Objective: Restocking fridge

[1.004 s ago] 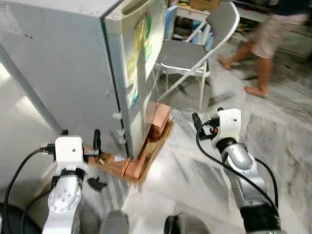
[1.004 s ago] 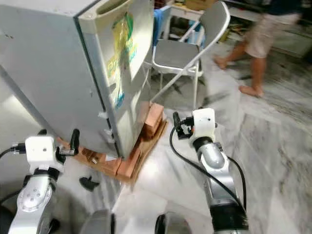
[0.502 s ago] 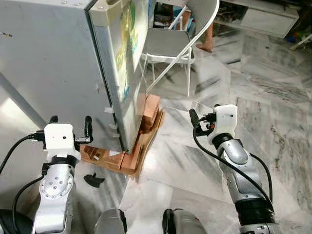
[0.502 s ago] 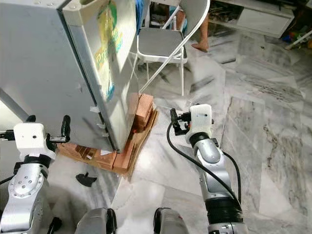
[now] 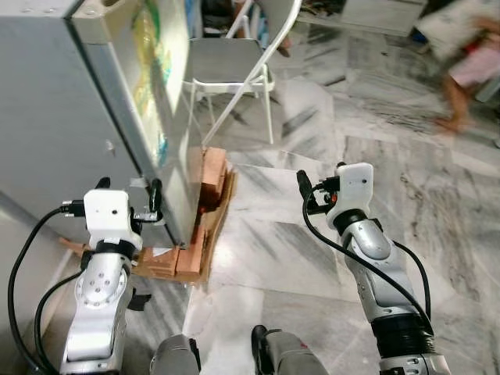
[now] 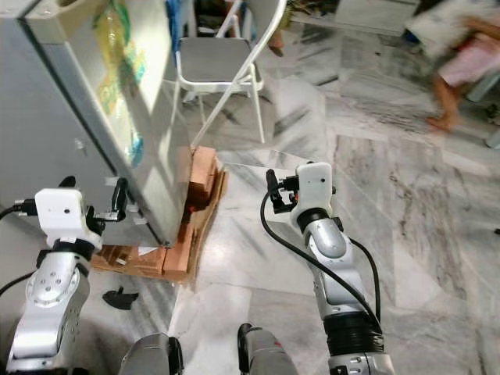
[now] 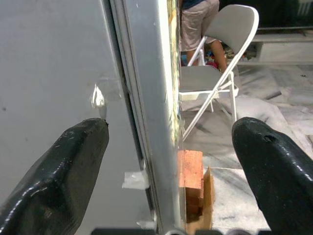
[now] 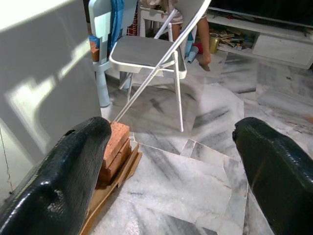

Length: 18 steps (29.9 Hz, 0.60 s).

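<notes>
**Operator:** Grey metal cabinet at the robot's left — confirm identity and position.

**Inspector:** Confirmed. The fridge [image 5: 86, 101] stands at the left, door shut, with a yellow-green sticker [image 6: 117, 47] on the door face. Its base rests on bricks [image 5: 205, 181] and a sheet of cardboard [image 6: 205, 217] laid on the marble floor [image 5: 312, 266].

**Operator:** Left end effector status?

**Inspector:** The left gripper [image 7: 168, 161] is raised at the front corner of the fridge. In the left wrist view its two black fingers [image 7: 63, 161] are spread wide, one on either side of the door edge, with nothing held. Contact with the cabinet cannot be determined.

**Operator:** Right end effector status?

**Inspector:** The right gripper [image 8: 171, 161] is raised over the floor, well apart from the fridge. Fingers are spread wide and empty.

**Operator:** Other items in the work area?

**Inspector:** A folding chair [image 5: 230, 62] with a grey seat stands beyond the bricks. A person [image 5: 469, 55], blurred, is at the far right. A small dark object [image 6: 119, 297], too small to identify, lies on the floor beside the cardboard.
</notes>
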Tool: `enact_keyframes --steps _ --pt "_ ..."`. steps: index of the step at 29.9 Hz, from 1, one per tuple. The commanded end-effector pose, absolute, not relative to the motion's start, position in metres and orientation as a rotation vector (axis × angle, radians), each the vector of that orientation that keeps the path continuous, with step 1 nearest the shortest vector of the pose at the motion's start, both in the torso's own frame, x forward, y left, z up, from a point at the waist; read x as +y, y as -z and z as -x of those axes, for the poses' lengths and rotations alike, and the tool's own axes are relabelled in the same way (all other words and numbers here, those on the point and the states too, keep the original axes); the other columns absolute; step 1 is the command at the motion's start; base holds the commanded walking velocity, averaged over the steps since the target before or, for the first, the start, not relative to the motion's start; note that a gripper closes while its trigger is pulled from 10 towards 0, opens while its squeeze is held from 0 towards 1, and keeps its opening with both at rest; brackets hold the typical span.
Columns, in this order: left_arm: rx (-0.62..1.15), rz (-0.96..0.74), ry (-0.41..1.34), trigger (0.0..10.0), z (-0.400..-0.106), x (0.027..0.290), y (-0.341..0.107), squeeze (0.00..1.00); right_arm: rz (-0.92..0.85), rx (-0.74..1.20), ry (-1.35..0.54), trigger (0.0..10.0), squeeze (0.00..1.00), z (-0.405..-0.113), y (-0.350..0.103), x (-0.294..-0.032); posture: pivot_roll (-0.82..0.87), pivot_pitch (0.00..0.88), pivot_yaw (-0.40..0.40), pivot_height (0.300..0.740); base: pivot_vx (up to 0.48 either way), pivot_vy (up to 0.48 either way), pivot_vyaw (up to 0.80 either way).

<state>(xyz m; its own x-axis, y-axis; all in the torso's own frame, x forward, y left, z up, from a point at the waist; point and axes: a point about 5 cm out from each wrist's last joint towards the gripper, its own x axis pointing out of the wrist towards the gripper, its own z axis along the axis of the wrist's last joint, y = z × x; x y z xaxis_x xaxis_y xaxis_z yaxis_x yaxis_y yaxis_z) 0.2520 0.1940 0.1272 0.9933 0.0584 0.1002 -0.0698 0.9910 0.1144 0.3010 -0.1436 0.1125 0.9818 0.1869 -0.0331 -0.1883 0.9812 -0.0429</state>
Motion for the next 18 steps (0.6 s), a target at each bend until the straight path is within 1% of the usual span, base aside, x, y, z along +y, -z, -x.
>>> enact_keyframes --steps 1,6,12,18 --pt "-0.08 -0.123 -0.066 10.0 -0.251 0.198 -0.124 0.0 0.053 0.019 -0.186 10.0 0.0 -0.3 -0.114 -0.145 0.12 0.153 -0.037 0.74 0.0 0.0 0.0" --pt "-0.084 -0.133 -0.068 10.0 -0.25 0.202 -0.128 0.0 0.05 0.018 -0.184 10.0 0.0 -0.3 -0.115 -0.144 0.13 0.163 -0.033 0.74 0.0 0.0 0.0" --pt "-0.059 -0.088 -0.041 10.0 -0.25 0.2 -0.126 0.0 0.052 0.04 -0.175 10.0 0.0 -0.296 -0.112 -0.147 0.13 0.166 -0.037 0.74 0.0 0.0 0.0" --pt "-0.081 -0.066 0.009 10.0 -0.256 0.193 -0.131 0.0 0.052 0.08 -0.166 10.0 0.0 -0.281 -0.103 -0.154 0.11 0.17 -0.032 0.74 0.0 0.0 -0.8"
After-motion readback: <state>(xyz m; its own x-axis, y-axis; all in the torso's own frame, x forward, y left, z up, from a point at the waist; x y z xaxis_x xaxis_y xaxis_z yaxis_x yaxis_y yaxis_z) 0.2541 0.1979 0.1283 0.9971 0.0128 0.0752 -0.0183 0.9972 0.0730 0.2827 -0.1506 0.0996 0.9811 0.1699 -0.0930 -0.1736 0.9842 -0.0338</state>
